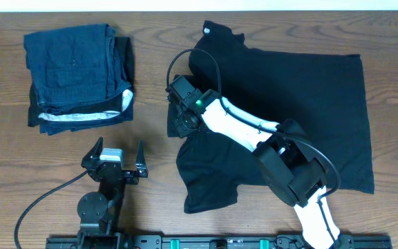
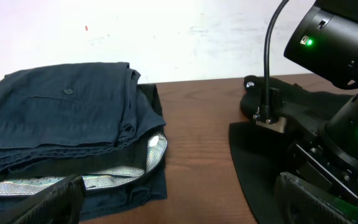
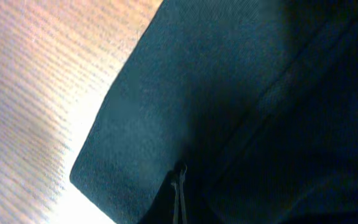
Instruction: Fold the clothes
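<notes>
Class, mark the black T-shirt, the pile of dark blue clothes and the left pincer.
black T-shirt (image 1: 309,104): overhead view, flat body panel.
pile of dark blue clothes (image 1: 71,69): overhead view, top garment's middle.
left pincer (image 1: 119,146): overhead view, midway between its open fingertips.

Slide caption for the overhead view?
Overhead: right gripper shut on the black T-shirt near its left edge; left gripper open, near the folded dark blue garments.

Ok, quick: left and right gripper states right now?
Left gripper: open, holding nothing.
Right gripper: shut, pinching the black T-shirt fabric.
</notes>
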You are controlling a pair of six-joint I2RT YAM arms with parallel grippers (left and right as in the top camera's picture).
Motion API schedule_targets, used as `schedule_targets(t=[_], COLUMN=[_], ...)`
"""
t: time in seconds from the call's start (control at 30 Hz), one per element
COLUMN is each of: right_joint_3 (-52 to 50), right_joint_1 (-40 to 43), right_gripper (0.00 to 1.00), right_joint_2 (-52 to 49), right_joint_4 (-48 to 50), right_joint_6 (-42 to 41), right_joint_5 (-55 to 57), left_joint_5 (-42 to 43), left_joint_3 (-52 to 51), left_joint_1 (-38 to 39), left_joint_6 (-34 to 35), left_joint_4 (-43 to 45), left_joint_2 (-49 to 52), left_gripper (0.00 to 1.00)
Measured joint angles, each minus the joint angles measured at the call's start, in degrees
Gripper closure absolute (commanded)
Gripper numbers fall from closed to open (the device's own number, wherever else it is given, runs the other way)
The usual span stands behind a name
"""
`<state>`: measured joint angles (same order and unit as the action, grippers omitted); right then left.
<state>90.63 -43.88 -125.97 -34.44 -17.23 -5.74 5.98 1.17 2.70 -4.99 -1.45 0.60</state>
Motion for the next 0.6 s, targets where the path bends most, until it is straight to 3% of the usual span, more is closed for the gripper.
schedule_targets(t=[0.6], right_joint_3=[-2.0], right_joint_1=[-5.2], right_gripper=[0.98], right_joint_2=[0.0], right_joint_4=[10.2], right_joint_6=[-1.4], right_joint_5=[1.2], left_joint_5=[0.0], left_joint_3=[0.0], left_joint_1=[0.0], left_joint_6=[0.0], left_joint_4=[0.0], left_joint_2=[0.0], left_gripper=[0.02])
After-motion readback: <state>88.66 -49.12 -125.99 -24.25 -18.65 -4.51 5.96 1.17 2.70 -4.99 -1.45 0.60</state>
